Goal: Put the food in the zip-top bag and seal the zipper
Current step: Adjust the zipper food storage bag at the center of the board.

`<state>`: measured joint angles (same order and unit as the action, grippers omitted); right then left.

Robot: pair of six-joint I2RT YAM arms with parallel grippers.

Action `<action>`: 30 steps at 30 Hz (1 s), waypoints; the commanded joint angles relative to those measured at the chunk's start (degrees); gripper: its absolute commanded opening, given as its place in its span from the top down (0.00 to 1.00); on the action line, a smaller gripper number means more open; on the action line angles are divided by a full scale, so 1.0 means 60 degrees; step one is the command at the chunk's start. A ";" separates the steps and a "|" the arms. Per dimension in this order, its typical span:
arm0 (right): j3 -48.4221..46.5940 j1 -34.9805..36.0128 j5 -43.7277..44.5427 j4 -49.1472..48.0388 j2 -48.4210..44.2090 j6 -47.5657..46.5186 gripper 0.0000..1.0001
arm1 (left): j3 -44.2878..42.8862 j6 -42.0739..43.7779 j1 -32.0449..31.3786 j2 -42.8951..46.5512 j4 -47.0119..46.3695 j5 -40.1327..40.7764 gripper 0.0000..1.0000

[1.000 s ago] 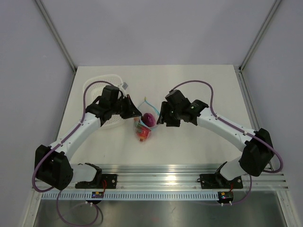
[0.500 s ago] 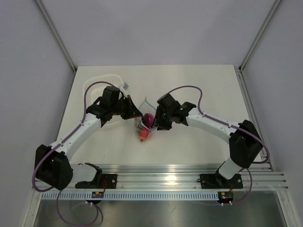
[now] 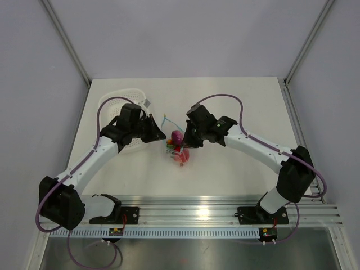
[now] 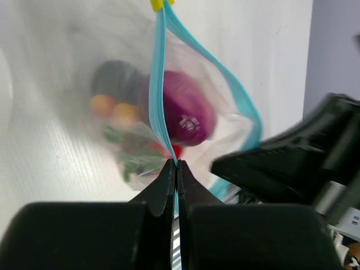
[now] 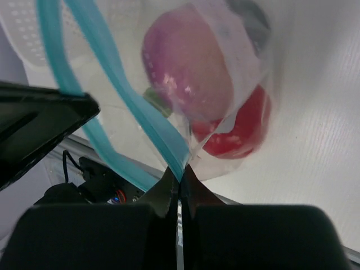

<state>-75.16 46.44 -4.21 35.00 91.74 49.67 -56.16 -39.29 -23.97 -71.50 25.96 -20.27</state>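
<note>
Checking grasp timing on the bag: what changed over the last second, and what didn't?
The right gripper eased in toward the zip-top bag, and its fingers shut on the zipper. The bag shifted slightly to the right. Unchanged: the left gripper stays shut on the zipper, the food is still in the bag, and the basket has not moved.

Food [image 4: 121,112] blurred inside zip-top bag [image 4: 112,62]; zipper [image 4: 159,84] cut by top edge; green piece [image 5: 153,99] mostly hidden.
</note>
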 commanded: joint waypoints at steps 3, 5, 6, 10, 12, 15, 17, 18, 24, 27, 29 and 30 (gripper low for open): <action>-0.0557 0.0259 -0.0310 0.0684 -0.1564 -0.1099 1.00 | -0.0849 0.0571 -0.0034 0.0316 0.0361 0.1209 1.00; 0.0072 0.0244 -0.0164 0.0787 -0.1872 -0.1217 0.99 | -0.0923 0.0615 -0.0034 0.0214 0.0435 0.1284 1.00; 0.0307 0.0230 0.0098 0.0816 -0.1902 -0.1261 0.99 | -0.0952 0.0615 -0.0034 0.0112 0.0420 0.1255 1.00; 0.0676 0.0215 0.0116 0.0993 -0.1435 -0.1349 0.98 | -0.0718 0.0367 -0.0121 -0.0021 -0.0265 0.0465 1.00; 0.0544 0.0215 0.0086 0.0817 -0.1288 -0.1510 1.00 | -0.0587 0.0279 -0.0282 -0.0006 -0.0676 -0.0016 1.00; 0.0252 0.0215 0.0101 0.0568 -0.1141 -0.2210 1.00 | -0.0352 0.0278 -0.0634 0.0154 -0.1292 -0.0923 0.96; -0.0129 0.0215 0.0217 0.0597 -0.0994 -0.3072 1.00 | -0.0147 0.0322 -0.0678 0.0447 -0.1616 -0.1162 0.79; -0.0290 0.0215 0.0247 0.0582 -0.0907 -0.3383 1.00 | -0.0147 0.0554 -0.0678 0.0520 -0.1384 -0.1017 0.51; -0.0483 0.0186 0.0234 0.0524 -0.0686 -0.5709 1.00 | -0.0937 0.1552 -0.0445 0.0653 0.0038 0.0009 0.13; -0.0394 0.0186 0.0086 0.0406 -0.0715 -0.6387 1.00 | -0.1186 0.1742 -0.0225 0.0419 0.0389 0.0375 0.16; -0.0365 0.0171 0.0115 0.0421 -0.0759 -0.6651 1.00 | -0.1260 0.1845 -0.0093 0.0229 0.0479 0.0478 0.24; -0.0321 0.0171 0.0101 0.0421 -0.0789 -0.6696 1.00 | -0.1289 0.2020 -0.0064 0.0025 0.0566 0.0478 0.28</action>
<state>-75.79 47.31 -2.94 39.27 87.39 15.90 -61.08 -30.74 -25.19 -69.52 27.94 -19.73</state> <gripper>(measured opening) 0.012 0.754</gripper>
